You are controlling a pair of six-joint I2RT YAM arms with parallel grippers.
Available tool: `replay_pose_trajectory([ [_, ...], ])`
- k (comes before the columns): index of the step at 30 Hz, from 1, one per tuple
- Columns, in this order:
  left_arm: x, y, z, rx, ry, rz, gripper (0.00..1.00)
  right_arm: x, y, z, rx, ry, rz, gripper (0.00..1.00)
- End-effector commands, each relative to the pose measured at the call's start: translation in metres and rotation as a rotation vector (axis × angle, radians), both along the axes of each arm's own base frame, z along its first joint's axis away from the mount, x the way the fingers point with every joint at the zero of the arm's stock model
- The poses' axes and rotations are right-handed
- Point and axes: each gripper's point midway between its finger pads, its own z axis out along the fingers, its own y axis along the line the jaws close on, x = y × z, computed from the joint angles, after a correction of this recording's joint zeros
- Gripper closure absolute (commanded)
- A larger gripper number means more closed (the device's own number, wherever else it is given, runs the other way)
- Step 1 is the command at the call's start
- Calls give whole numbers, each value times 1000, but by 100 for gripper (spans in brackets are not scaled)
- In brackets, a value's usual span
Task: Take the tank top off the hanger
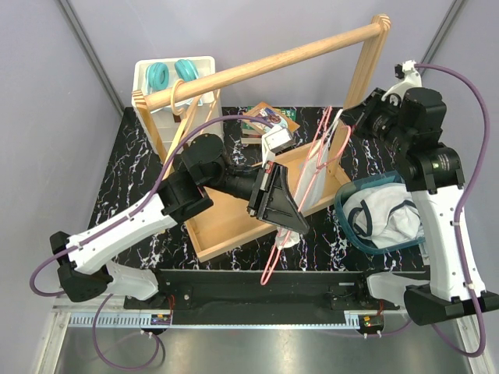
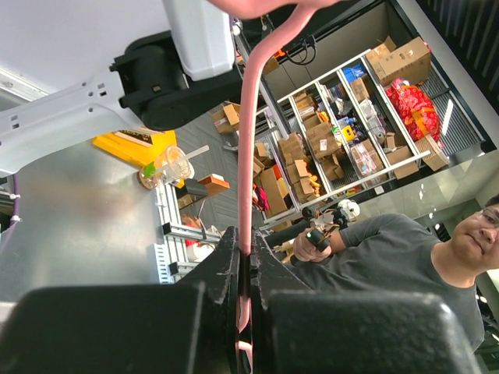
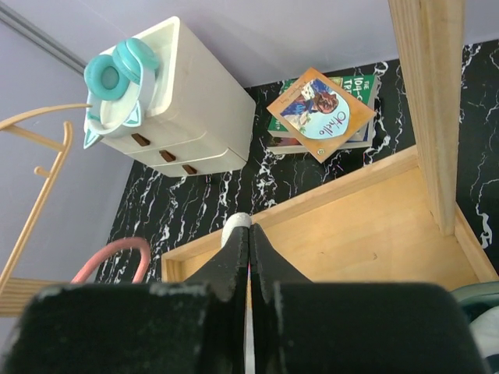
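Hanger (image 2: 248, 140) in left tool (image 2: 245, 269); right tool (image 3: 249, 234) shut

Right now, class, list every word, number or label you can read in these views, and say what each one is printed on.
"Othello": slanted across the cover of the top book; that is the likely reading.
"104-": on the green book under it; the rest of that title is covered or too blurred to read.
Labels on the cardboard boxes on the shelves in the left wrist view: too small to read.
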Motion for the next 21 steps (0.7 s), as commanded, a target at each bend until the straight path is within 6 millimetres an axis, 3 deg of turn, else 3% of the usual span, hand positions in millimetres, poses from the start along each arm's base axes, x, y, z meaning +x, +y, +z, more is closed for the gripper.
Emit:
replay_pose_trajectory([
  [1,-7,12,17,-73,-49,-10,100,2,1,17,-4,-44,15,100],
  [6,-4,8,29,-96,-70,-2,100,-1,6,-5,-2,8,42,100],
  [9,8,3,32,-89,-124,86,100,-17,12,-17,32,42,80,100],
  [12,22,-3,32,-87,-182,178,100,-31,26,-48,80,141,165,99],
  [15,40,-13,26,-68,-218,261,100,-51,38,-73,120,236,243,91],
  [19,68,-27,21,-16,-238,375,100,-81,38,-86,112,296,283,77],
  [21,77,-35,12,15,-234,402,100,-94,34,-92,84,330,292,60],
])
